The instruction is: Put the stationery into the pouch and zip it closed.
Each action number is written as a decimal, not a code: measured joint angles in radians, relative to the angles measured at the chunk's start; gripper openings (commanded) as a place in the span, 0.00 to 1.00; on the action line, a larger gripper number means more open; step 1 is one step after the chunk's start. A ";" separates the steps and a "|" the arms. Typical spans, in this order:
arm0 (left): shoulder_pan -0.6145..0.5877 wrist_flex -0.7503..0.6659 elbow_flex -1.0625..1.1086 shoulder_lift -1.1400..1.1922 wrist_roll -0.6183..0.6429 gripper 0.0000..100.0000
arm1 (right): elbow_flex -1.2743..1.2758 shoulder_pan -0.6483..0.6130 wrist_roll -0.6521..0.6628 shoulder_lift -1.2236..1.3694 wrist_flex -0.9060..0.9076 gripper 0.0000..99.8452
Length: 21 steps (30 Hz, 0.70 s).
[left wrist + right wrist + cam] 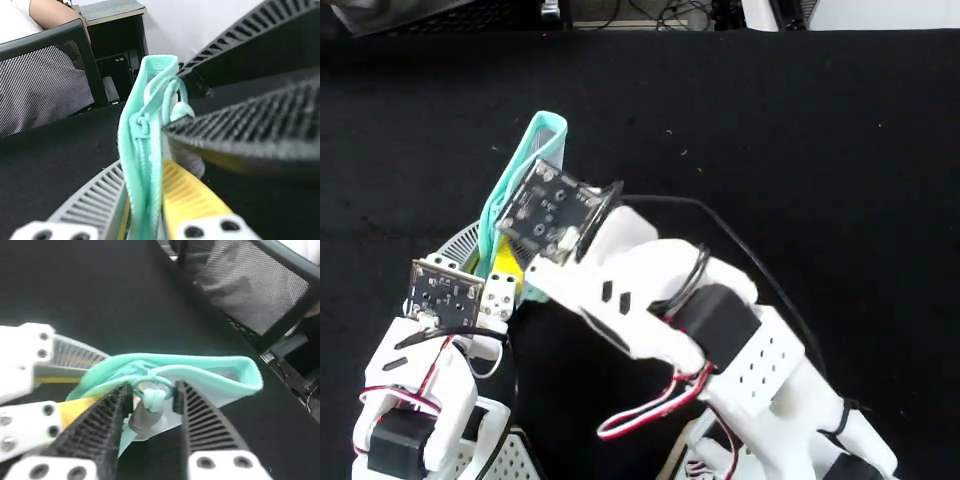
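The right arm [720, 330], a bulky white plastic body with red and black wires looped over it, is seen nearest the high camera, stretched over the bench [770, 120], which is covered in matt black cloth. The smaller left arm [415, 400] is placed just beside it.

The pouch [525, 165], a thin flat case of soft mint-green woven fabric, is held up on its edge between the two arms. It is clamped at its lower end by the left end effector [142, 170]: a yellow ribbed finger [192, 200] is pressed to one face and a grey ribbed finger [92, 200] to the other.

The right end effector [152, 387] is set at the zipper pull [154, 397], a small rounded bead on a cord loop. Its black ribbed fingers [100, 430] are parted only narrowly, with the pull bracketed between them; a firm pinch is not seen. Whether the stationery is already inside cannot be told.

Several risks are judged likely. The round, smooth bead could be squeezed out from between the ribs as the jaws close. If the zip is dragged hard, the limp fabric could be slid out of the left clamp or bunched at the slider. A collision could also be caused by how close the two end effectors are.
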 measured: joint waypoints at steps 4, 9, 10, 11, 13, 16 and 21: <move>0.000 0.000 0.002 0.000 -0.003 0.03 | 0.008 0.023 -0.002 0.000 -0.014 0.01; 0.000 0.000 0.006 -0.002 -0.003 0.03 | 0.008 0.025 -0.002 0.000 -0.014 0.01; 0.000 -0.002 0.009 -0.002 -0.003 0.03 | 0.008 0.025 -0.002 0.000 -0.014 0.01; 0.000 -0.003 0.011 -0.002 -0.003 0.03 | 0.008 0.025 -0.002 0.000 -0.014 0.01; 0.000 -0.008 0.012 -0.002 -0.003 0.03 | 0.008 0.025 -0.002 0.000 -0.014 0.01; 0.000 -0.008 0.012 -0.002 -0.003 0.03 | 0.008 0.025 0.000 0.000 -0.023 0.01; 0.002 -0.017 0.018 -0.002 -0.003 0.03 | 0.008 0.068 0.000 0.000 -0.072 0.01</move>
